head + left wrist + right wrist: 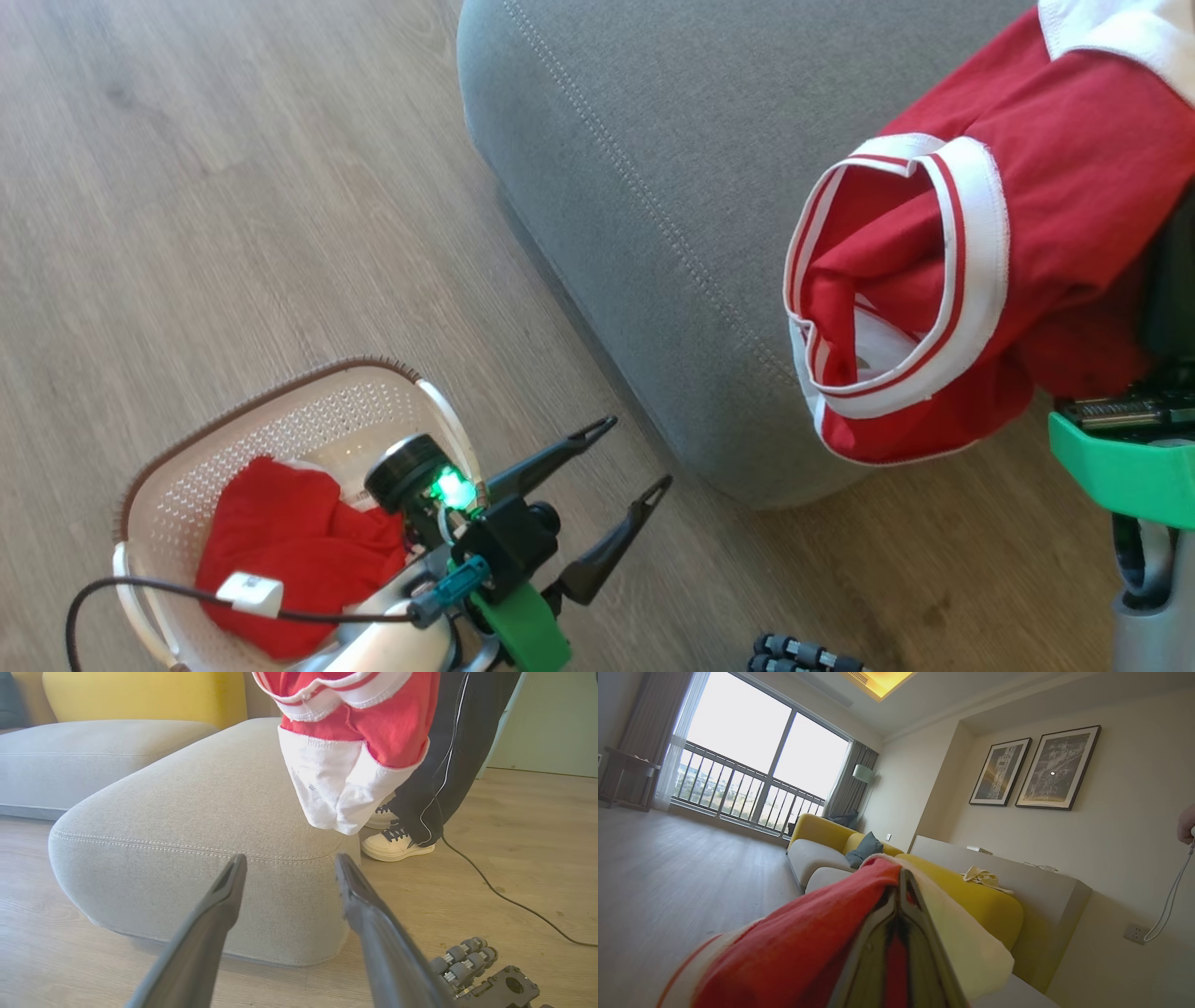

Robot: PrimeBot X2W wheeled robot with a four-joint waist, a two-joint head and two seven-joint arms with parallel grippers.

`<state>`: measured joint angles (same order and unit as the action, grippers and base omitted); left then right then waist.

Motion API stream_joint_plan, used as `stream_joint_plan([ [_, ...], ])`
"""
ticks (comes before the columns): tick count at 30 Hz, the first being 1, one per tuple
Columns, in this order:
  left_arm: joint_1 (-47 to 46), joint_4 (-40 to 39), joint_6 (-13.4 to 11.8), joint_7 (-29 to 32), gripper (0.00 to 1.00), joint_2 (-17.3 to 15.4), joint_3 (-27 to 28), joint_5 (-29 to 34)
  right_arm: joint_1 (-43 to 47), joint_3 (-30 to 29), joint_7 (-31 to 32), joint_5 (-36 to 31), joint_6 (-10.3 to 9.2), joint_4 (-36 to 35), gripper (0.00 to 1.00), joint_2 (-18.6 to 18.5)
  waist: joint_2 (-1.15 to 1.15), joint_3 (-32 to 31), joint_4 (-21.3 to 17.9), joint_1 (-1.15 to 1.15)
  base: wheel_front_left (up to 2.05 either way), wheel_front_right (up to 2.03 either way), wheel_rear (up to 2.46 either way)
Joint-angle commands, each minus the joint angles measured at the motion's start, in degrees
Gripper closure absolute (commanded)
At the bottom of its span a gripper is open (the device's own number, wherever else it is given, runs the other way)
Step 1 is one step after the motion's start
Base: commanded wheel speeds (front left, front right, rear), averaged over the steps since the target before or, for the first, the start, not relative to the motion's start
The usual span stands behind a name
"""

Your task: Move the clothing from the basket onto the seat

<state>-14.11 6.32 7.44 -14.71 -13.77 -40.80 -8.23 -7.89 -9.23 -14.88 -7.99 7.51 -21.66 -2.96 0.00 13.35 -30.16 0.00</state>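
The cream basket (187,485) stands on the floor at the lower left with red clothing (280,541) lying in it. My left gripper (633,455) is open and holds nothing; it sits low between the basket and the grey seat (653,187), its fingers aimed at the seat's rounded corner (187,826). A second red garment with white trim (934,280) hangs over the seat's right side; from the left gripper (289,858) it shows as clothing (355,742) dangling above the cushion. My right gripper (900,877) is shut on this red garment (808,942).
A person's dark trouser leg (448,742) and white shoes (397,842) stand just beyond the seat's corner, with a black cable (504,896) trailing over the wood floor. Small roller wheels (462,956) sit near my left fingers. A yellow backrest (140,695) rises behind the seat.
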Motion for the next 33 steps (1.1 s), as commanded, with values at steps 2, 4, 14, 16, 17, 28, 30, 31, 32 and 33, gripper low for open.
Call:
stream_joint_plan([
  [2, -2.52, -2.33, 0.04, -0.29, 0.0, -1.0, 2.51, 0.03, -2.13, 1.34, -0.12, -0.39, -0.02, -1.72, 1.0, 0.07, 0.0, 0.62, 0.14, 0.0, 0.0, 0.0, 0.0],
  [4, -2.27, -2.49, 0.04, -0.29, 0.0, -1.14, 3.28, 0.16, -3.42, 2.33, -0.12, -1.39, -0.02, -1.46, 1.0, -0.89, 0.0, 0.88, 0.22, 0.0, 0.0, 0.0, 0.0],
  [14, -1.94, -4.01, 0.04, -0.29, 0.0, -4.21, 5.44, 1.6, -14.44, 0.19, -0.12, -0.5, -0.02, 1.73, 1.0, -4.91, 0.0, 6.64, 0.34, 0.0, 0.0, 0.0, 0.0],
  [16, -2.62, -4.6, 0.04, -0.29, 0.0, -5.36, 5.26, 1.72, -16.95, -1.08, -0.12, -0.11, -0.02, 2.22, 1.0, -4.86, 0.0, 9.03, 0.89, 0.0, 0.0, 0.0, 0.0],
  [17, -2.99, -4.8, 0.04, -0.29, 0.0, -6.02, 5.02, 1.72, -18.22, -1.61, -0.12, -0.05, -0.02, 2.64, 1.0, -4.95, 0.0, 10.07, 1.16, 0.0, 0.0, 0.0, 0.0],
  [28, -8.26, -7.98, 0.04, -0.29, 0.0, -12.7, 4.31, 1.72, -34.39, -7.01, -0.12, -1.8, -0.02, 9.09, 1.0, -9.08, 0.0, 22.06, 3.6, 0.0, 0.0, 0.0, 0.0],
  [30, -8.94, -8.11, 0.04, -0.29, 0.0, -13.74, 3.95, 1.89, -37.41, -8.73, -0.12, -1.84, -0.02, 11.17, 1.0, -9.45, 0.0, 23.38, 3.93, 0.0, 0.0, 0.0, 0.0],
  [31, -9.29, -8.19, 0.04, -0.29, 0.0, -14.27, 3.45, 2.05, -38.7, -9.54, -0.12, -2.21, -0.02, 12.18, 1.0, -9.87, 0.0, 23.99, 4.14, 0.0, 0.0, 0.0, 0.0],
  [32, -9.72, -8.32, 0.04, -0.29, 0.0, -14.73, 2.94, 2.25, -39.94, -10.28, -0.12, -2.81, -0.02, 13.12, 1.0, -10.44, 0.0, 24.55, 4.4, 0.0, 0.0, 0.0, 0.0],
  [33, -10.15, -8.45, 0.04, -0.29, 0.0, -15.05, 2.68, 2.36, -41.2, -11.06, -0.12, -3.26, -0.02, 13.93, 1.0, -10.92, 0.0, 25.1, 4.68, 0.0, 0.0, 0.0, 0.0],
])
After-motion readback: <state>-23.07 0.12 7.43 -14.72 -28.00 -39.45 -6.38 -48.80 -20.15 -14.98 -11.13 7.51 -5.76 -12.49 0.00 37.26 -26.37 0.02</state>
